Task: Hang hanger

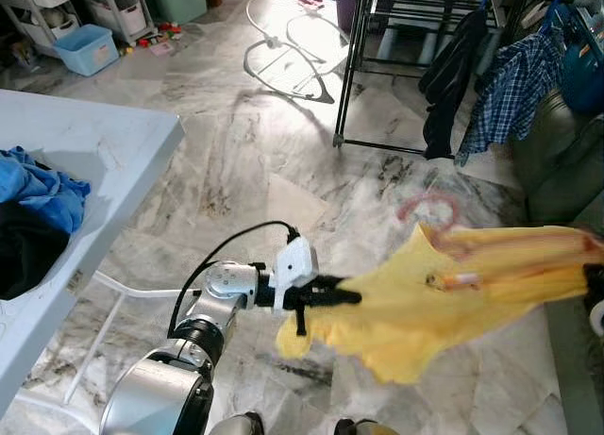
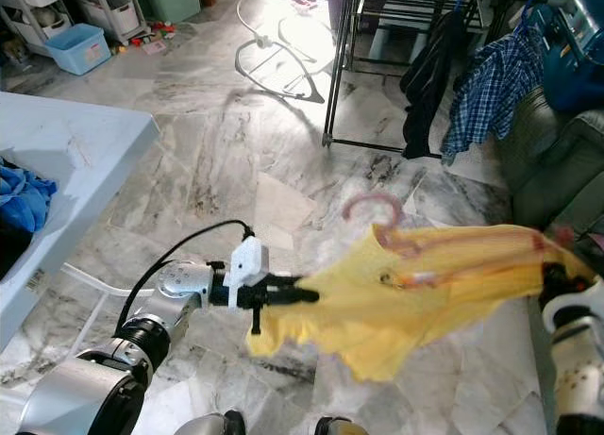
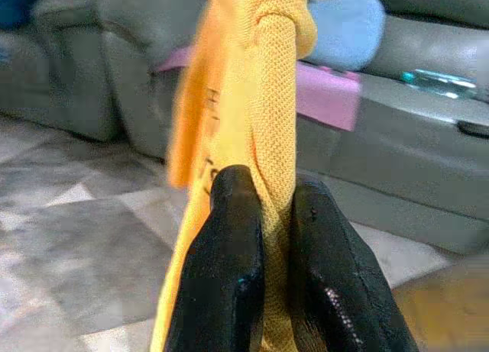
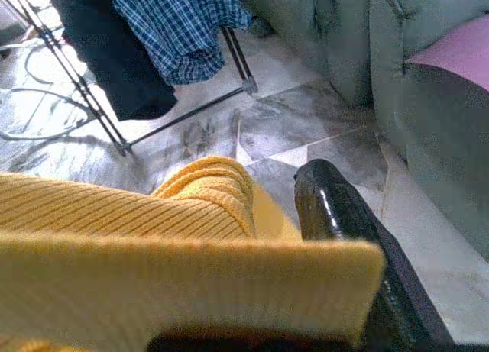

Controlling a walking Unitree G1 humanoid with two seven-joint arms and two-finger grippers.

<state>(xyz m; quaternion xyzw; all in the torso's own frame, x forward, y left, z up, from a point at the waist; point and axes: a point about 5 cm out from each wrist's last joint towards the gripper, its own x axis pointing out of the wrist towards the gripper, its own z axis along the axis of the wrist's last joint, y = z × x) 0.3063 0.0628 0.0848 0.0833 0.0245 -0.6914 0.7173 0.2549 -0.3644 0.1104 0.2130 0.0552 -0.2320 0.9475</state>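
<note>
Left eye view: yellow garment (image 1: 453,293) stretched in mid-air between both arms, above the marble floor (image 1: 236,161). Pink hanger (image 1: 429,213) hook poking up out of the collar, its right part still showing outside the cloth, so not yet fully threaded. Left tool (image 1: 330,295) pinching the near end of the cloth; spread probably there to help the hanger into the shirt. Drying rack (image 1: 406,67) well apart, up ahead, already carrying a dark garment (image 1: 453,76) and a plaid shirt (image 1: 514,95). Worktop (image 1: 85,161) on the left with a blue cloth (image 1: 38,194) piled on it. Judgement: still fitting the shirt onto the hanger, hanging not yet done.

Right eye view: same scene. Right tool (image 2: 557,282) at the far end of the yellow garment, cloth bunched at its fingers. Hook upright, pointing roughly toward the rack, handy for a later lift onto the rail.

Left wrist view: two black fingers (image 3: 229,276) closed tight on a fold of yellow knit, no gap beyond the fabric. Grey sofa (image 3: 412,123) behind, pink and light-blue items on it.

Right wrist view: yellow knit draped across the lens, one black finger (image 4: 336,207) beside it, second finger hidden under the cloth. Clamped on the garment, judging with the head view. Rack foot, plaid shirt, sofa beyond.
</note>
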